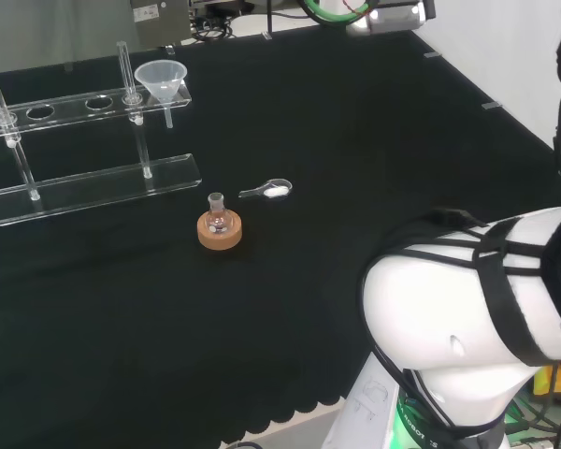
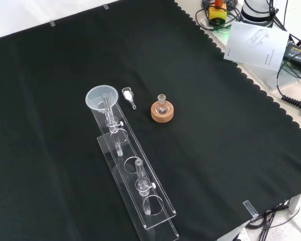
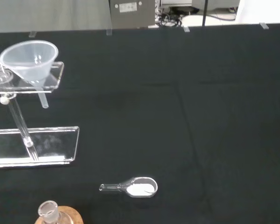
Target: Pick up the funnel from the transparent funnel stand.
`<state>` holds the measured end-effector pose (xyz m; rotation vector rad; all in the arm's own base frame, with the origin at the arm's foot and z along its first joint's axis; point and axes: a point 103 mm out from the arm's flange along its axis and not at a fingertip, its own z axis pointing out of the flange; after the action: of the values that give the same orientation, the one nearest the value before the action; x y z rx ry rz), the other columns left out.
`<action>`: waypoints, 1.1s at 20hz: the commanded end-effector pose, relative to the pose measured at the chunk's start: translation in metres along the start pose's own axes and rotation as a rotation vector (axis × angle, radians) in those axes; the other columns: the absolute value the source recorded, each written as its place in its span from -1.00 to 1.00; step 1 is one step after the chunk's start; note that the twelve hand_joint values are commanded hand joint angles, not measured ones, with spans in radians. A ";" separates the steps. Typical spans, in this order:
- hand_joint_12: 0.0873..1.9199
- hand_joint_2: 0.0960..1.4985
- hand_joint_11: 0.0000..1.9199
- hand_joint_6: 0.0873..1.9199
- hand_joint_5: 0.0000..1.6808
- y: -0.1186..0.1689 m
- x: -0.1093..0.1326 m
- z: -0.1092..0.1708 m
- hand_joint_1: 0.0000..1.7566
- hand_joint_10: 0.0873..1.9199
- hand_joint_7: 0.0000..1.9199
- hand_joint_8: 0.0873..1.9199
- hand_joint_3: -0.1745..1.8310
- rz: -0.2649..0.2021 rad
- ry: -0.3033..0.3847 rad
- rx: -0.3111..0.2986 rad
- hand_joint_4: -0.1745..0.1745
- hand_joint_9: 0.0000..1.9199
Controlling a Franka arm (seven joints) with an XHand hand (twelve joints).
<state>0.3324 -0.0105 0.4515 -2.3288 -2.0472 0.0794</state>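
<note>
A clear plastic funnel (image 1: 163, 82) (image 2: 101, 98) (image 3: 30, 58) sits in the end hole of the transparent funnel stand (image 1: 93, 178) (image 2: 140, 196) (image 3: 35, 149), cone up, its stem hanging through the upper shelf. In the head view the stand runs along the far left of the cloth, with the funnel at its right end. The arm's white links (image 1: 477, 318) fill the lower right of the head view.
A small round flask (image 1: 217, 210) (image 2: 162, 104) (image 3: 49, 212) sits on a cork ring (image 1: 220, 231) (image 2: 162, 112) near the stand. A small clear scoop with white powder (image 1: 269, 191) (image 2: 127, 95) (image 3: 133, 187) lies beside it. Papers and cables lie off the cloth at the front view's top right.
</note>
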 end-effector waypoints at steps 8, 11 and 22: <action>0.38 0.51 -1.00 -1.00 -0.76 0.090 0.002 0.024 -0.93 -0.39 -0.93 -0.56 -0.49 -0.049 -0.013 0.049 -0.01 -0.83; 0.39 0.47 -1.00 -1.00 -0.75 0.112 0.007 0.026 -0.87 -0.37 -0.90 -0.53 -0.52 -0.066 -0.018 0.057 -0.03 -0.80; 0.50 0.22 -0.96 -1.00 -0.72 0.160 0.044 0.042 -0.52 -0.32 -0.86 -0.42 -0.61 -0.149 -0.044 0.148 -0.15 -0.72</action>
<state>0.4659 -0.0085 0.4067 -2.1932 -2.0990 0.2069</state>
